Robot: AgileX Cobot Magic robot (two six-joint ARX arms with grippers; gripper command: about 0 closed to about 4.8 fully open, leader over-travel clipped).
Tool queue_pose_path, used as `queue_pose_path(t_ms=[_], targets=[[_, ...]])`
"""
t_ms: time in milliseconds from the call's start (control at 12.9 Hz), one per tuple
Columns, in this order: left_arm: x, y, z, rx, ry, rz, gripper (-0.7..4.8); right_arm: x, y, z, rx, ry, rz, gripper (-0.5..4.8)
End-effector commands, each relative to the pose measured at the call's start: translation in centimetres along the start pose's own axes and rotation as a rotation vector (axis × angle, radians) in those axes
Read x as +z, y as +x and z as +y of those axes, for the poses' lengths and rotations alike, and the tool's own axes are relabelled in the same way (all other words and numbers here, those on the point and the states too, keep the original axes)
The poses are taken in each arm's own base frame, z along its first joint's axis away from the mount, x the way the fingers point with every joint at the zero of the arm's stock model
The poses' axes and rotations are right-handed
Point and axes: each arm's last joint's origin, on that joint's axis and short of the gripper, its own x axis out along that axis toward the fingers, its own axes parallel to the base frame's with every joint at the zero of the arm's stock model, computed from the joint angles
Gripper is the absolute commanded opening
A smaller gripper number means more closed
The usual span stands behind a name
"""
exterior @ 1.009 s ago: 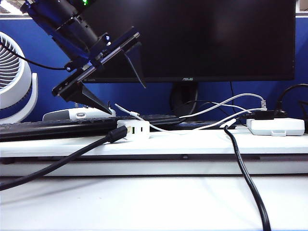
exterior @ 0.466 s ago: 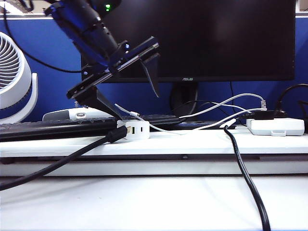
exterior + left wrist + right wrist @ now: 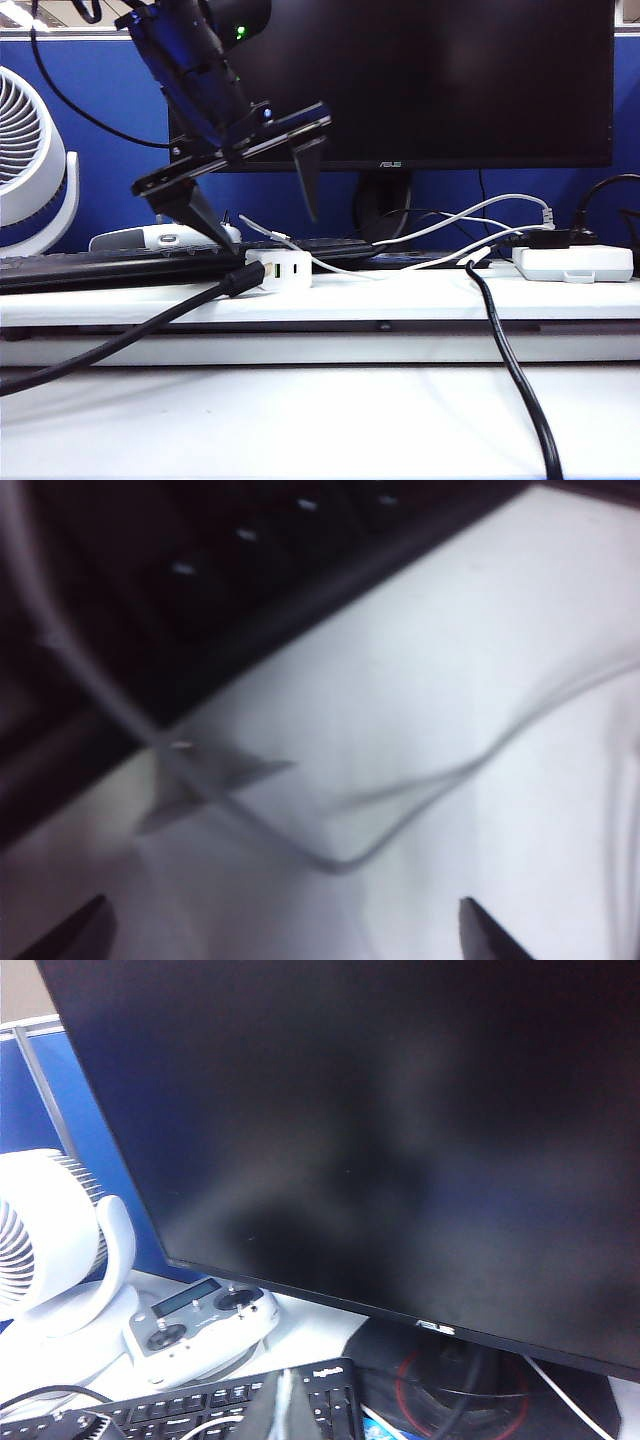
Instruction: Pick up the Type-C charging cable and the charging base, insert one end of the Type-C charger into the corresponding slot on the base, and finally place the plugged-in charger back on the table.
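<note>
Left pincer (image 3: 245, 185) spread wide, empty, above the thin Type-C charging cable (image 3: 330, 267) and small charging base (image 3: 279, 269) on the tabletop (image 3: 400, 298) ledge, left of centre. Limp, light, slippery cord: best pinched by the plug. Right pincer shut.

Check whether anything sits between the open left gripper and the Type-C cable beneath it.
Nothing visible does. The left gripper hangs open above the Type-C charging cable, which lies bare on the table beside the keyboard.
</note>
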Motion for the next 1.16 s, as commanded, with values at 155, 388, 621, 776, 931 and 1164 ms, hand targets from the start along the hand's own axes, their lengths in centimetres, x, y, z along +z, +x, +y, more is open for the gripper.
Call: queue_pose_path(t_ms=[155,388,621,776,931,1164], targets=[[-0.2,0.0,0.2,0.027,0.005,0.026,4.79,0.5,-0.1,0.2,0.015,-0.005,-0.025,-0.01],[-0.3,0.1,0.1,0.027,0.004,0.027,4.79,0.5,-0.1,0.2,0.015,-0.006,-0.026,-0.01],[-0.5,1.0,0.2,0.031,-0.017,0.043,4.79,0.5,-0.1,0.2,0.015,-0.006,-0.026,-0.01],[-0.6,1.5,0.1,0.034,-0.023,0.048,4.79,0.5,-0.1,0.2,0.015,-0.005,-0.025,-0.01],[-0.6,1.6,0.1,0.050,-0.034,0.035,4.79,0.5,-0.1,0.2,0.015,-0.005,-0.025,-0.01],[-0.8,1.5,0.5,0.098,0.003,0.053,4.79,0.5,-0.1,0.2,0.015,-0.005,-0.025,-0.01]])
